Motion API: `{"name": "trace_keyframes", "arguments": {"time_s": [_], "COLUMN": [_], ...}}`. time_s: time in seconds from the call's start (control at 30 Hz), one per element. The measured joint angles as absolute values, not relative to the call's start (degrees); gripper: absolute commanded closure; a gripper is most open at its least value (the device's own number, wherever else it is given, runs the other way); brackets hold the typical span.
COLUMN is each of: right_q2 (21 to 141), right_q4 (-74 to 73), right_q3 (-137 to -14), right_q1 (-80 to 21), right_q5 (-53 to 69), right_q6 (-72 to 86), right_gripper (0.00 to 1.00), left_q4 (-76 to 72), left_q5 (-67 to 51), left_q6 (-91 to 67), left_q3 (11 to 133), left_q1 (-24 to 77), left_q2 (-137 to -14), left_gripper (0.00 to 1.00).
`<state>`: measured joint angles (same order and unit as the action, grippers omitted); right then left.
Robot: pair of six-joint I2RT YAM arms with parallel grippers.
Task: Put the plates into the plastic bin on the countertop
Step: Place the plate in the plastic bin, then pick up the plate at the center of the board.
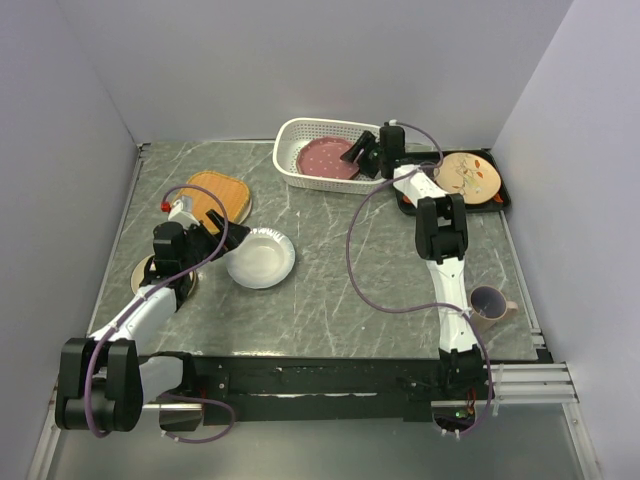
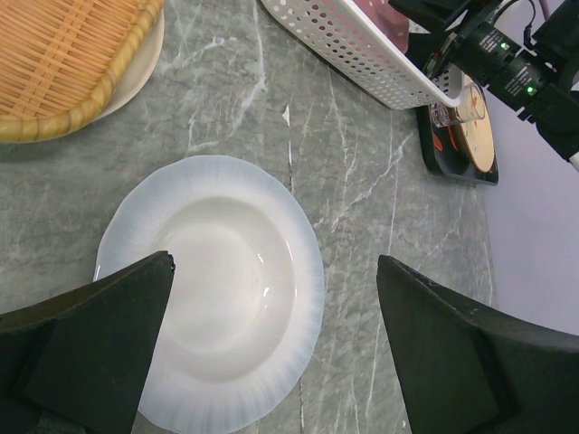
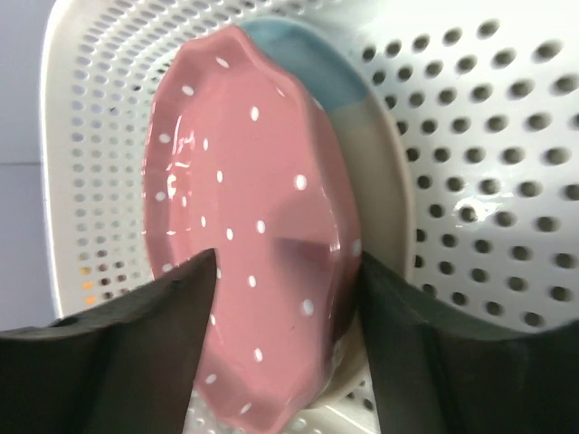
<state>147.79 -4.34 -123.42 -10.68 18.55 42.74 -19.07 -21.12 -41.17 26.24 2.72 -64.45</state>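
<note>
Pink speckled plate (image 3: 244,181) lies in the plastic bin (image 3: 470,136) on a blue-cream plate (image 3: 308,63); my right gripper (image 3: 288,262) is wide over it, my left gripper (image 2: 274,267) wide above the white plate (image 2: 217,226).

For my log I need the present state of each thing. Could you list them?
pink plate: in the plastic bin, on a blue-cream plate.
white plate: on the countertop, not gripped.
woven tray: on a cream plate on the countertop, outside the bin.
left gripper: open, above the white plate.
right gripper: open, over the pink plate.
</note>
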Motion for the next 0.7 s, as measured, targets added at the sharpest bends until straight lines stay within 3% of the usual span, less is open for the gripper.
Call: {"name": "trace_keyframes", "arguments": {"time_s": [0.3, 0.7], "right_q2": [144.84, 140.59], "right_q4": [-9.41, -11.29], "right_q3": [-123.7, -123.35], "right_q1": [-12.62, -14.31], "right_q5": [9.02, -0.67], "right_q6": [35.27, 29.95], "right_gripper": [0.09, 0.06], "left_q4": [-19.09, -18.5], "left_q5": [-21.12, -19.92], "left_q6": [-41.19, -41.17], "left_q3": [26.09, 25.93], "left_q1": [2.72, 2.72], "left_q2": [-64.36, -64.36], "left_gripper": [0.01, 0.01]}}
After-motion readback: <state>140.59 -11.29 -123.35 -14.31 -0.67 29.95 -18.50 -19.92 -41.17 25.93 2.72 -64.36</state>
